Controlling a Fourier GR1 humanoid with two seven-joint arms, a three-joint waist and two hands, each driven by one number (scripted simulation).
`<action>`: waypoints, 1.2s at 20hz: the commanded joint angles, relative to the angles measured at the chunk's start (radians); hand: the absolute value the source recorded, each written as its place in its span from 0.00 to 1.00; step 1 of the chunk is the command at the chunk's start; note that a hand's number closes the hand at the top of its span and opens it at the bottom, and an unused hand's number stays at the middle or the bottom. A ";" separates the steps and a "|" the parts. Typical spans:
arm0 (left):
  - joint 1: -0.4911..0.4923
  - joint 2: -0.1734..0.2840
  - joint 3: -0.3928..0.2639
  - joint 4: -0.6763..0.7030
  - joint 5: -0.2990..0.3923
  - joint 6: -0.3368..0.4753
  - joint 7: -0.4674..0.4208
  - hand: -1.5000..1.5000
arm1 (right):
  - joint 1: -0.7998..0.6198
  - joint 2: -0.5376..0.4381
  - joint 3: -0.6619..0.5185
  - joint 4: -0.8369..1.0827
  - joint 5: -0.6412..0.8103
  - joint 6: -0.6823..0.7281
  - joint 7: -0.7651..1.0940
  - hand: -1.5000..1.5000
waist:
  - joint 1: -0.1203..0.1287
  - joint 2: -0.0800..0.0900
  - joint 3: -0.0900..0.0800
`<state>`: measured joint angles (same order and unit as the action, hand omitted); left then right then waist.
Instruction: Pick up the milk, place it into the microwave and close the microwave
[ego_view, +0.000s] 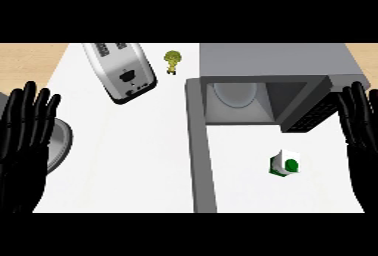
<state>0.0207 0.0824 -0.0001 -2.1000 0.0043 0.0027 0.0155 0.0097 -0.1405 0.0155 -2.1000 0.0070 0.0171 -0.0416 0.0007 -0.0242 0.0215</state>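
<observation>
Milk: small white carton with a green mark, the milk (285, 163) stands alone on the white desk (133, 165), in front of the microwave's opening and to the right of its swung-out door. Nothing touches it; not yet picked up.

Microwave: the grey microwave (273, 60) sits at the back right of the desk with its cavity exposed, a pale round turntable (236, 92) showing inside. The chamber faces the carton, so the way in looks short and straight.

Door: the microwave door (201, 150) stands wide open, reaching forward along the desk as a long grey bar just left of the milk. Judged placed so to leave the cavity free for loading; it must be swung shut last.

Right hand: the right hand (360, 125) shows at the right edge, fingers straight and apart, holding nothing, resting. It is the nearer hand to the carton and the likelier one for the pick.

Left hand: the left hand (26, 145) shows at the left edge, fingers straight and spread, empty, resting, well apart from the milk.

Other items: a silver toaster (122, 72) lies at an angle at the back left; a small yellow-green object (173, 60), kind not discernible, sits beside it; a grey plate (59, 145) is partly hidden behind the left hand. None obstructs the route.

Progress: no step of the task appears done.
</observation>
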 joint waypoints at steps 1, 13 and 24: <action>-0.067 -0.018 0.006 -0.002 -0.035 0.049 0.029 0.00 | 0.058 0.059 0.055 0.016 0.042 -0.015 -0.100 0.00 | -0.004 0.024 -0.021; 0.009 0.064 0.208 -0.019 0.190 -0.032 0.130 0.00 | 0.249 0.118 0.320 -0.204 0.150 -0.036 0.075 0.00 | -0.006 0.022 -0.022; 0.321 0.007 0.269 -0.192 0.315 -0.175 0.061 0.00 | 0.328 0.102 0.294 -0.150 0.259 -0.096 0.066 0.00 | 0.004 0.021 -0.022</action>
<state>0.2414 0.1101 0.2394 -2.2573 0.2723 -0.1226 0.1078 0.2751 -0.0442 0.2785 -2.2719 0.2134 -0.0571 0.0460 0.0024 -0.0023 -0.0001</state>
